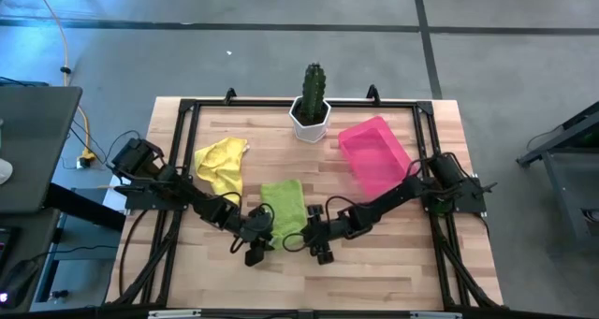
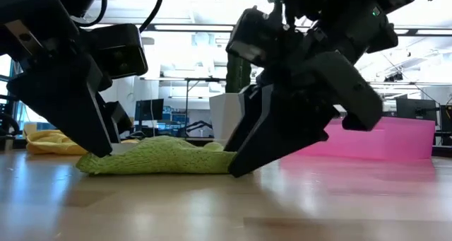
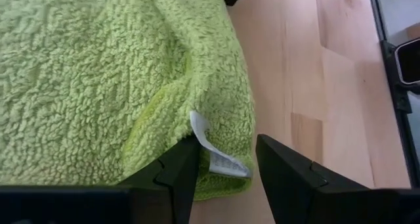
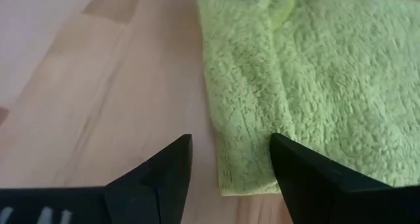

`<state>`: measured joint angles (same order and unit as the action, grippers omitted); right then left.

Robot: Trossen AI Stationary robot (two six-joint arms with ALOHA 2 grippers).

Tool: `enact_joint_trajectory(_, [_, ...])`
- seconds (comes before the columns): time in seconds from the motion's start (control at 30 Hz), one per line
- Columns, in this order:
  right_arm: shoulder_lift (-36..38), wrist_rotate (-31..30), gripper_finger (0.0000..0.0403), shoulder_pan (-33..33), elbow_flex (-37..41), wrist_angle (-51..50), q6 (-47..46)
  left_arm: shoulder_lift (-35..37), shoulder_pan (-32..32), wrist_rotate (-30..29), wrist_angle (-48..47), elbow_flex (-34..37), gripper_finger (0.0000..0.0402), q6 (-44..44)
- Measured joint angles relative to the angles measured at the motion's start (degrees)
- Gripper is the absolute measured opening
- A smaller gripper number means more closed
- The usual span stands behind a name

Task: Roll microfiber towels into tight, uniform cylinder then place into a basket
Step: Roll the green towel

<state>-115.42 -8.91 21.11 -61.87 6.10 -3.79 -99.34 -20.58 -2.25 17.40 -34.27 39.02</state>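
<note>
Lime green and nubbly, the green towel lies spread on the wooden table near its front middle, its pile looped and fluffy, one edge folded over so a thicker ridge runs along it. A small white care tag sticks out of the corner nearest the left arm. In the low view it is a low, soft mound, flat to the boards.

The left end effector sits at the towel's near left corner, its two dark fingers apart and straddling the tagged corner, tips down at the table. The right end effector is at the near right corner, fingers also apart, bracketing the towel's edge without clamping it. Both arms reach in low from the table's sides, wrists angled towards each other.

Behind and to the left, the yellow towel lies crumpled. The pink basket, smooth plastic with low walls, sits at the back right, beside a white pot holding a cactus.
</note>
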Motion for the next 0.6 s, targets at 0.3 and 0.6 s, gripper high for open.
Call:
enact_joint_trajectory(0.3, [0.1,-0.6,0.0101,-0.8,-0.1,-2.5,-5.9,-0.3,0.1,3.5,2.1,0.0,0.0147,5.8])
enact_joint_trajectory(0.6, [0.2,7.8,0.0015,-1.7,-0.1,-1.8,-11.4,2.1,-0.1,4.0,0.4,0.1,0.0147,0.3])
